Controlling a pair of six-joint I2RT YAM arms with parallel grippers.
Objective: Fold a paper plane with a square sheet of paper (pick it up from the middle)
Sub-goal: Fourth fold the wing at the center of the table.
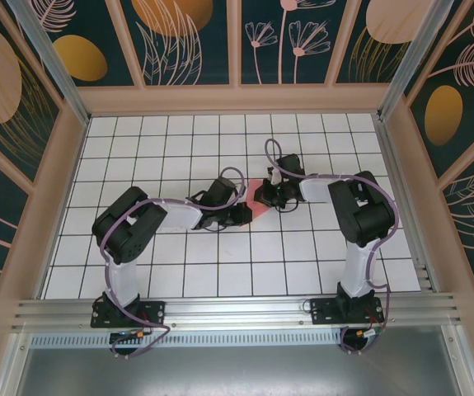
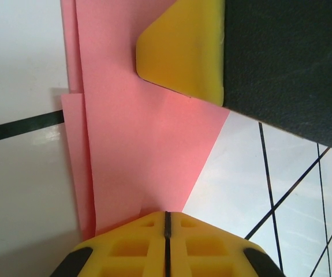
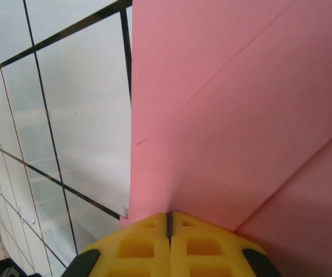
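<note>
Folded pink paper (image 1: 259, 200) laid flat on counter (image 1: 179, 272). Its edge met by left tool (image 2: 167, 216), slightly open; opposite side pressed by right tool (image 3: 169, 214), closed together.

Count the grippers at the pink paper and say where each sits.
2. The left gripper, slightly open, at the paper's left side; the right gripper, shut, at its right side.
</note>
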